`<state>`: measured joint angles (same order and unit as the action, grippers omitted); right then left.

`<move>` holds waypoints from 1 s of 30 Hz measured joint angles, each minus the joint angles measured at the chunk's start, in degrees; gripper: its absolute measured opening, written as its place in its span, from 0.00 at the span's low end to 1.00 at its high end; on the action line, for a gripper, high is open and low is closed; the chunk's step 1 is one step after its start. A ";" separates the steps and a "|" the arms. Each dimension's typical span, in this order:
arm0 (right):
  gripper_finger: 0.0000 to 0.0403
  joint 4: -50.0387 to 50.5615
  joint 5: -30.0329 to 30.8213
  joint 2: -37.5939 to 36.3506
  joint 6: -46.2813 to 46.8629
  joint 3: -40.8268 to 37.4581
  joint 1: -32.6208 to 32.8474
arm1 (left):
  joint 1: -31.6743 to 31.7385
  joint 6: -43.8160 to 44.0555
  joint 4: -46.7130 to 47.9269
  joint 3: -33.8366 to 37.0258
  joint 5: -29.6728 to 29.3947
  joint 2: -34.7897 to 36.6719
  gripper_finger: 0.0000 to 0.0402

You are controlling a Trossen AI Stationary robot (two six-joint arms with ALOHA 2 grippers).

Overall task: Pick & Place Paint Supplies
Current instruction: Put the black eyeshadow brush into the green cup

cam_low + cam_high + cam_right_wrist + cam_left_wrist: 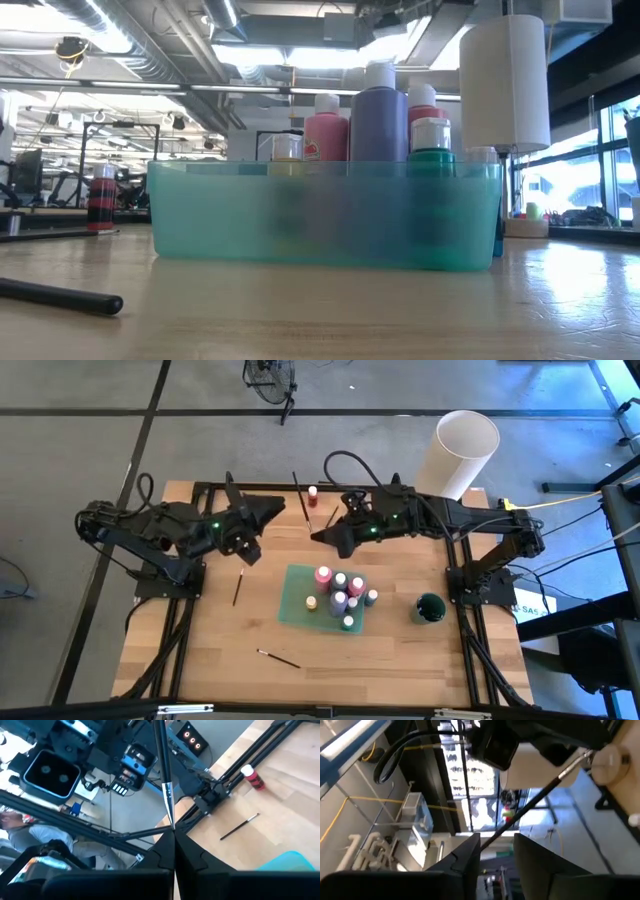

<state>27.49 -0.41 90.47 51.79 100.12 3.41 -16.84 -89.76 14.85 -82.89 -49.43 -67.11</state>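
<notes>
My right gripper (173,840) is shut on a thin dark brush (162,770), held in the air above the table's far middle (300,498). My left gripper (497,855) is open, and its fingers are still short of the brush's handle end (490,840). A red bottle (313,493) stands on the table beyond the brush. Several paint bottles (340,595) stand in the green tray (298,600). Two more brushes (238,587) (278,658) lie flat on the wood. My right gripper pinches the brush at its bristle end (171,822), just past the silver ferrule, between its two shut fingers. The brush sticks out at a steep angle to the fingers, its handle toward the far side. It is lifted clear of the table.
A tall white cylinder (462,450) stands at the far right corner and a dark green cup (429,608) to the right of the tray. In the low view the tray (325,215) fills the middle, and a brush (60,295) lies at the near left.
</notes>
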 joint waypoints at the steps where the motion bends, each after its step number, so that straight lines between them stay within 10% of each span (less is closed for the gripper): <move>1: 0.00 0.00 -0.39 0.01 -0.12 0.00 0.01 | 0.15 0.76 0.02 0.00 1.56 0.00 0.30; 30: 0.00 0.13 -1.96 -0.02 -0.35 -0.02 0.01 | 8.23 -17.05 -0.39 -0.04 10.48 -4.07 0.43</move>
<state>27.62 -2.37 90.45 51.44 100.09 3.42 -8.61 -106.81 14.46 -82.94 -38.94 -71.18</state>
